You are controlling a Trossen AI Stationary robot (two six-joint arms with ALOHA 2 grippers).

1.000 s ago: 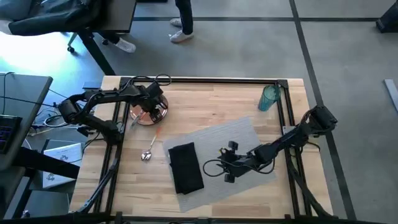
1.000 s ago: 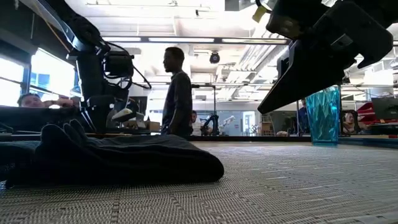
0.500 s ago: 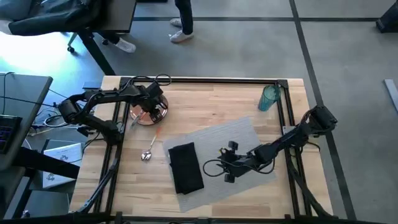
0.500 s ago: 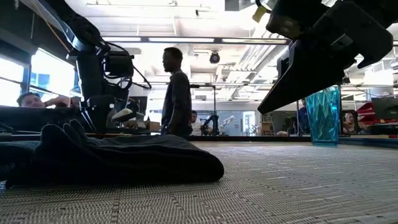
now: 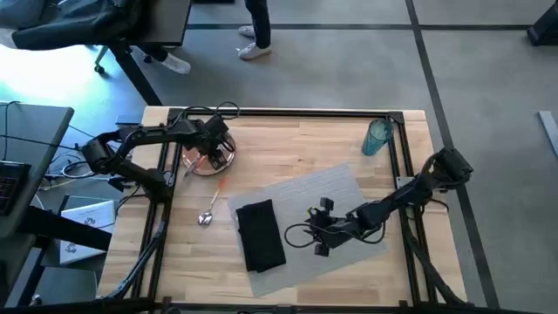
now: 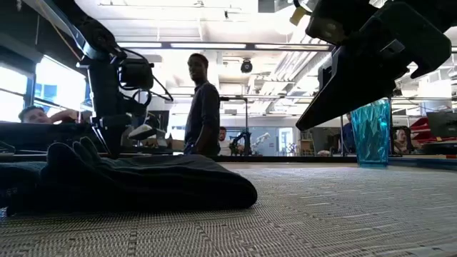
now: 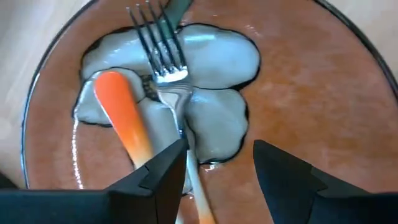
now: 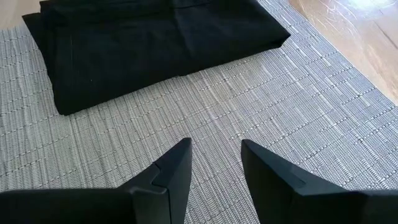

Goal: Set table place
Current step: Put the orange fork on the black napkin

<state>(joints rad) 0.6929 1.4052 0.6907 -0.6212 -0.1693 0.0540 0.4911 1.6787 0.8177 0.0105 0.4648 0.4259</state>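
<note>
High view: woven grey placemat is laid askew on the butcher-block table, with the folded black napkin on its left part. Left to do: round glossy brown plate is off the mat at the left, fork and orange-handled knife lying in it; spoon and teal tumbler are unplaced. Left gripper is held over the plate, fingers apart astride the fork's neck. Right gripper is parked above the mat, fingers apart, empty.
</note>
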